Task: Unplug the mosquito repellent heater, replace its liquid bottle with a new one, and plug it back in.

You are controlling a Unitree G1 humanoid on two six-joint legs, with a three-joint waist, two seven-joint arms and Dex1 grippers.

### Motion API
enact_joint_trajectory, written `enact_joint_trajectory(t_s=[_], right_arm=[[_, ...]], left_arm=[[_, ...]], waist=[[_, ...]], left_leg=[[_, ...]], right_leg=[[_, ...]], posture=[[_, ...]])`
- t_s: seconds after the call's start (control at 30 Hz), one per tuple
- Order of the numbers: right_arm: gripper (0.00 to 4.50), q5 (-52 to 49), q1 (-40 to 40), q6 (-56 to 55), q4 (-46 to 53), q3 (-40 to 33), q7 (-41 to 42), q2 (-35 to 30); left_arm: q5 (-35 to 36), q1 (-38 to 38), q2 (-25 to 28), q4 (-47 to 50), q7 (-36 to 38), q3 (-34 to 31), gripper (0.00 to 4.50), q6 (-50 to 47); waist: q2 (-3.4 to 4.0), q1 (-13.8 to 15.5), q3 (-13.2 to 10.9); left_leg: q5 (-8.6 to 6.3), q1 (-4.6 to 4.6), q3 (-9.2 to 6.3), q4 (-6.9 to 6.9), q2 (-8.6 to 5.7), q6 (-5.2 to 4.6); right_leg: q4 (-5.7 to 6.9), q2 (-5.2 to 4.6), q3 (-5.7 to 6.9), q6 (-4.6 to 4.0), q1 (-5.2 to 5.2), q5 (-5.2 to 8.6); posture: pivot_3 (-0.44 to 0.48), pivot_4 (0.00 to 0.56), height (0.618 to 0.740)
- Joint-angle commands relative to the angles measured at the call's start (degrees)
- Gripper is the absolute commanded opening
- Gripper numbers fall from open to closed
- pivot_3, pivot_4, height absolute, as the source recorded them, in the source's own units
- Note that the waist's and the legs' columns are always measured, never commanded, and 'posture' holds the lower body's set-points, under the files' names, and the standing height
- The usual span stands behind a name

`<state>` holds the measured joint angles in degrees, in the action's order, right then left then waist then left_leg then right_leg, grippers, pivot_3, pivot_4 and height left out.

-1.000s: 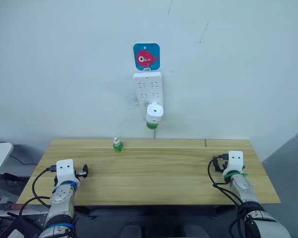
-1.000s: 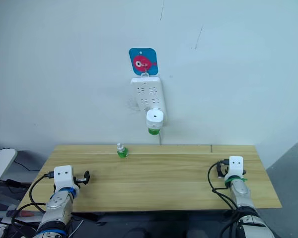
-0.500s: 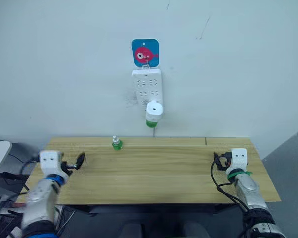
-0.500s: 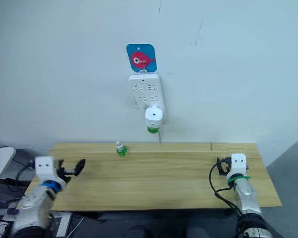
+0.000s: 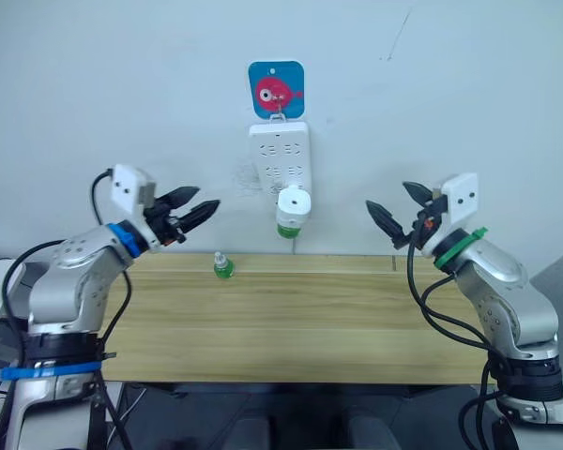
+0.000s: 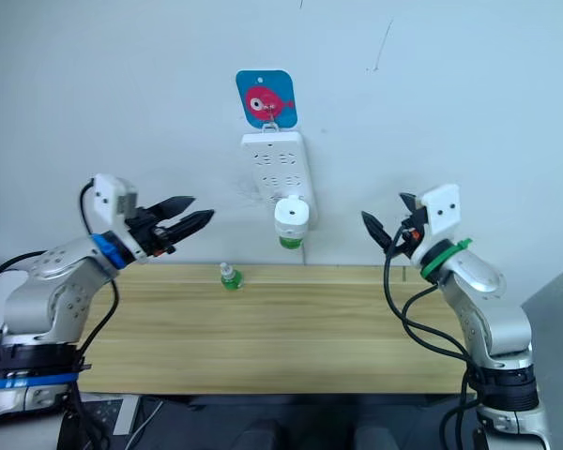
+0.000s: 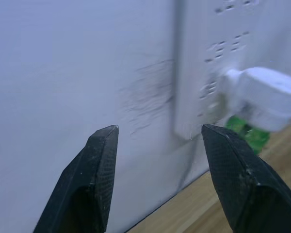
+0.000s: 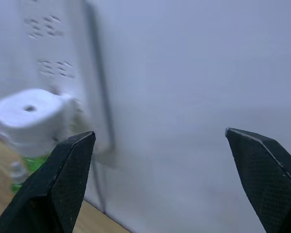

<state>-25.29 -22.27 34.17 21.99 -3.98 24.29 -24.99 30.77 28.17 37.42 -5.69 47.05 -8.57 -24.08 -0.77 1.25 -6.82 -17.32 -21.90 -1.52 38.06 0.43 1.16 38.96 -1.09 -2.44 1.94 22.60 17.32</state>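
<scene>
Left hand (image 5: 193, 208) raised above the counter (image 5: 291, 319), fingers parted, holding nothing; right hand (image 5: 399, 208) likewise raised, spread wider, empty. Both aim inward at the wall-hung power strip (image 5: 280, 167). The mosquito repellent heater (image 5: 292, 203) is plugged into the strip's lower end, green bottle (image 5: 285, 231) beneath it. A spare green bottle (image 5: 223, 266) stands upright near the counter's rear edge.
</scene>
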Motion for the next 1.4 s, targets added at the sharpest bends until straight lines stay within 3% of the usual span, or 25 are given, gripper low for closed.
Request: enact_joint_trajectory(t_s=[0.03, 0.23, 0.73, 1.07, 1.17, 1.3, 1.4], right_arm=[[4.5, -5.1, -3.5, 5.3, 5.7, 1.2, 1.6, 0.0], [4.5, -7.6, -5.5, 8.8, 8.6, 5.0, 4.6, -0.6], [4.5, -7.9, -4.9, 11.2, 10.2, 4.7, 2.3, 0.3], [4.5, -5.8, -0.9, 9.4, 9.7, 4.3, 0.3, 0.3], [4.5, -4.8, 0.7, 8.7, 9.6, 3.8, -0.7, 0.5], [4.5, -3.8, 2.8, 8.4, 10.2, 3.9, -2.2, 1.1], [4.5, -3.0, 3.9, 9.0, 10.9, 4.6, -4.2, 2.4]], left_arm=[[-2.0, 4.3, -1.6, -4.1, 3.0, 2.2, 3.0, 2.3], [-7.0, 13.1, -5.8, -15.2, 7.4, 6.0, 3.0, 8.6], [-15.4, 27.7, -11.9, -39.1, 14.6, 7.7, 3.0, 22.3], [-17.4, 31.3, -14.1, -41.3, 21.6, 8.9, 3.0, 25.8], [-17.1, 30.9, -14.7, -40.6, 22.1, 8.7, 2.49, 25.3], [-16.8, 30.3, -15.5, -39.9, 21.9, 8.1, 1.36, 24.6], [-16.6, 30.5, -16.4, -39.7, 21.4, 7.8, 1.35, 24.0]], waist=[[-0.01, -0.1, 0.0], [-0.17, -0.1, -0.1], [-0.29, -1.2, -0.7], [-0.31, -1.2, -0.8], [-0.3, -1.2, -0.9], [-0.3, -1.2, -1.1], [-0.28, -1.1, -1.4]], left_leg=[[0.0, -0.03, 0.02, 0.0, 0.0, 0.0], [0.01, -0.09, 0.01, 0.15, -0.09, -0.01], [0.01, -0.49, -0.21, 0.76, -0.19, -0.02], [0.03, -0.9, -0.96, 0.87, -0.66, -0.05], [0.03, -1.01, -1.17, 0.87, -0.74, -0.04], [0.04, -1.02, -1.32, 0.88, -0.76, -0.05], [0.07, -1.0, -1.56, 0.96, -0.77, -0.06]], right_leg=[[0.0, 0.0, -0.01, 0.0, 0.04, 0.0], [-0.01, 0.01, 0.09, 0.0, 0.03, 0.0], [0.09, 0.03, 0.26, 0.01, 0.05, 0.0], [0.07, -0.09, 0.59, 0.04, 0.08, 0.0], [0.03, -0.17, 0.75, 0.05, 0.09, 0.01], [0.03, -0.19, 0.93, 0.05, 0.03, 0.01], [0.02, -0.23, 1.42, 0.05, -0.17, 0.01]], posture=[[0.071, 0.121, 0.74], [0.047, 0.12, 0.74], [0.019, 0.141, 0.74], [0.01, 0.152, 0.74], [0.005, 0.157, 0.74], [-0.002, 0.164, 0.74], [-0.008, 0.168, 0.74]])
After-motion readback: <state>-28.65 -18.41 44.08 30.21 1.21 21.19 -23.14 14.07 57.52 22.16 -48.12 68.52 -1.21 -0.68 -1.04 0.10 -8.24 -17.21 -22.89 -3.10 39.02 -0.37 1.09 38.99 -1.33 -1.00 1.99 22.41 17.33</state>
